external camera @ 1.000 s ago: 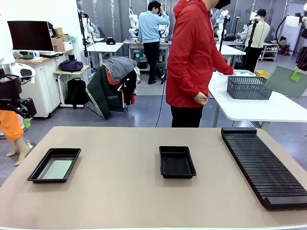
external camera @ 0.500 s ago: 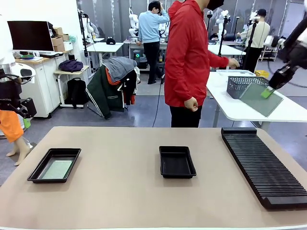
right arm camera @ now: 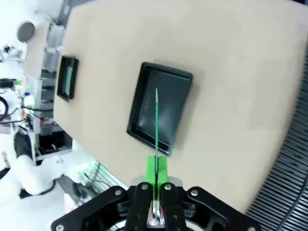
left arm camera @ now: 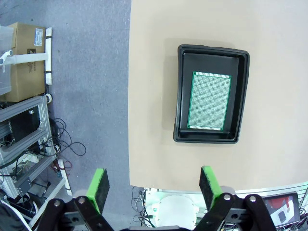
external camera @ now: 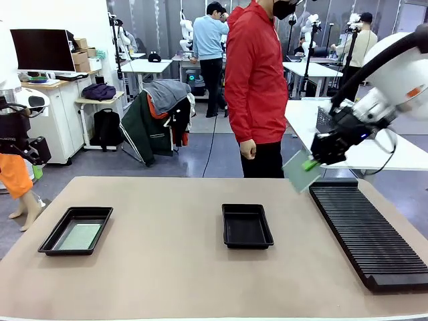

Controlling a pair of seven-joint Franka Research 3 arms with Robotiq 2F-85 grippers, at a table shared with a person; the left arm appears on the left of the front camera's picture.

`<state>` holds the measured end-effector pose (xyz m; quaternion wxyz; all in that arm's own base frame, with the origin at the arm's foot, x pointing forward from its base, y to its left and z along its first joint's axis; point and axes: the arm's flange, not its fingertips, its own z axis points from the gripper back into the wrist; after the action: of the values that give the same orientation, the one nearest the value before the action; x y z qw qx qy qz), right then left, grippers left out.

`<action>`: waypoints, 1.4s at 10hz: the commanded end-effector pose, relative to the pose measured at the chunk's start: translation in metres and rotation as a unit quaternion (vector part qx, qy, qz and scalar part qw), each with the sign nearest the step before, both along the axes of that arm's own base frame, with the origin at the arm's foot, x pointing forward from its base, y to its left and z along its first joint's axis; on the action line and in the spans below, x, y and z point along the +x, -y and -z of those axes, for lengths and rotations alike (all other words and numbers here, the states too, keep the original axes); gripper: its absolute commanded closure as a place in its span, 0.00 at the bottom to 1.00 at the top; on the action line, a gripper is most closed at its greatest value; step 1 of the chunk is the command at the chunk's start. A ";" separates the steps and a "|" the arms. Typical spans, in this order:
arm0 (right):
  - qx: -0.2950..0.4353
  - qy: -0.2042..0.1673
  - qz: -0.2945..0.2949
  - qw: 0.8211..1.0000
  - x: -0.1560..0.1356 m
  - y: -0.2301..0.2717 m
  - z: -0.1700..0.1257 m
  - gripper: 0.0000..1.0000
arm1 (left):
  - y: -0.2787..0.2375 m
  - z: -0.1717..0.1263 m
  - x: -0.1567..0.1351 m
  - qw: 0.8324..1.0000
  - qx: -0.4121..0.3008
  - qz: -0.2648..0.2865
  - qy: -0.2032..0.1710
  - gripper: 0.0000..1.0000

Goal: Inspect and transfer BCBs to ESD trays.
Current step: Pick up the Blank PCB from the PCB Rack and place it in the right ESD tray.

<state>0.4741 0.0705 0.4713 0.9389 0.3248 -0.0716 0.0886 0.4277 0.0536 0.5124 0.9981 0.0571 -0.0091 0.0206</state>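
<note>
Now, left tray (external camera: 73, 252) holding one BCB (external camera: 79, 236), middle tray (external camera: 247, 227) bare, right gripper (external camera: 309, 164) pinching another BCB (external camera: 295, 172), left gripper (left arm camera: 154, 185) wide.

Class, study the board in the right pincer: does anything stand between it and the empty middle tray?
Nothing visible does. The right pincer holds the BCB in the air, and only bare table lies between it and the empty middle ESD tray.

rack (external camera: 368, 231) rt side of table (external camera: 167, 267) | person (external camera: 254, 80) red jkt, far side
</note>
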 end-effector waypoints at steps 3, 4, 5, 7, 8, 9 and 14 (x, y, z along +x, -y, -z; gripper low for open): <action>0.076 -0.046 0.073 0.993 0.000 -0.058 0.066 0.98 | 0.000 0.001 -0.001 1.000 0.002 -0.001 -0.001 0.00; 0.092 -0.057 0.081 0.991 0.000 -0.070 0.085 0.98 | 0.000 0.001 -0.001 1.000 0.002 -0.001 -0.001 0.00; 0.105 -0.059 0.079 0.990 0.000 -0.078 0.103 0.98 | 0.000 0.001 -0.001 1.000 0.002 -0.001 -0.001 0.00; 0.128 -0.059 0.072 0.987 -0.002 -0.090 0.132 0.98 | 0.000 0.001 -0.001 1.000 0.002 -0.001 -0.001 0.00; 0.137 -0.060 0.074 0.986 -0.003 -0.094 0.144 0.98 | 0.000 0.001 -0.001 1.000 0.002 -0.001 -0.001 0.00; 0.147 -0.056 0.077 0.985 -0.006 -0.096 0.157 0.98 | 0.000 0.001 -0.001 1.000 0.002 -0.001 -0.001 0.00; 0.158 -0.054 0.101 0.981 -0.021 -0.101 0.201 0.98 | 0.000 0.001 -0.001 1.000 0.002 -0.001 -0.001 0.00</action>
<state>0.4601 0.1640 0.2766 0.8823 0.4678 -0.0404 -0.0323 0.4277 0.0535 0.5123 0.9981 0.0571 -0.0091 0.0205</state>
